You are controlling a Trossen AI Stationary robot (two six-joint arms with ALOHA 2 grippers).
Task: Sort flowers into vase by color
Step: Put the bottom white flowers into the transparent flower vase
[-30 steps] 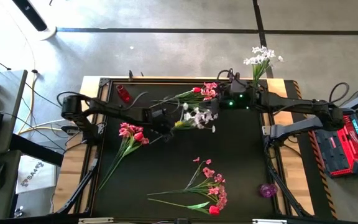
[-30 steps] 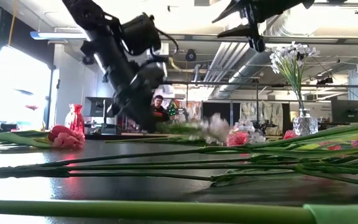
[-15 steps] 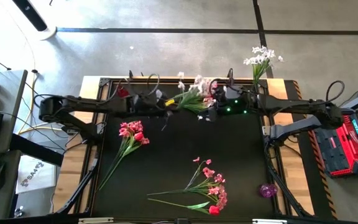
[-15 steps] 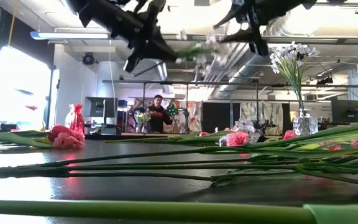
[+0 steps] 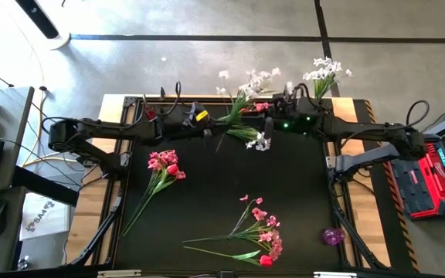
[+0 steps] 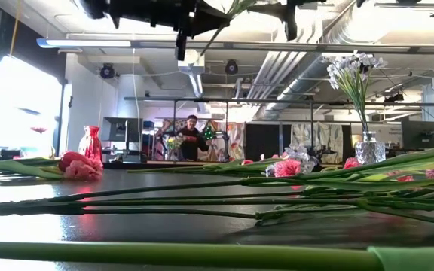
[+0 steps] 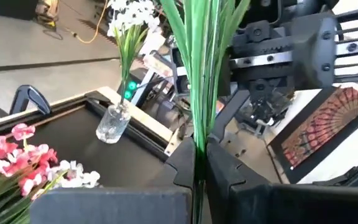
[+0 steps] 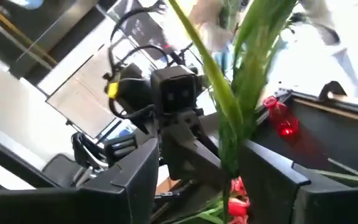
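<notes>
My left gripper (image 5: 209, 130) (image 7: 197, 168) hangs high over the table's far middle, shut on a white-blossom spray (image 5: 246, 81) whose head points past the far edge. My right gripper (image 5: 267, 123) (image 8: 204, 162) faces it, open, with its fingers on either side of the spray's leaves (image 8: 235, 124); I cannot tell whether they touch. A second white spray (image 5: 259, 141) and a pink spray (image 5: 261, 108) lie flat below. More pink and red flowers lie at the left (image 5: 163, 164) and near the front (image 5: 261, 235). My left gripper pinches the white spray's green stem (image 7: 197, 140), below the leaves, between its two fingers. The fingers come level from the table's left and lie across the stem. The spray is lifted clear of the table, with its leaves and blossoms rising beyond the fingers.
A clear vase of white flowers (image 5: 321, 91) (image 7: 112, 121) stands at the far right corner. There is a red vase (image 5: 153, 116) at the far left and a purple one (image 5: 332, 235) near the front right. Long stems (image 6: 202, 199) lie across the near table.
My left gripper has risen from the table's middle and swung toward the far edge, lifting the white spray clear of the table and bringing it up between my right gripper's fingers. The spray's head now points past the far edge.
</notes>
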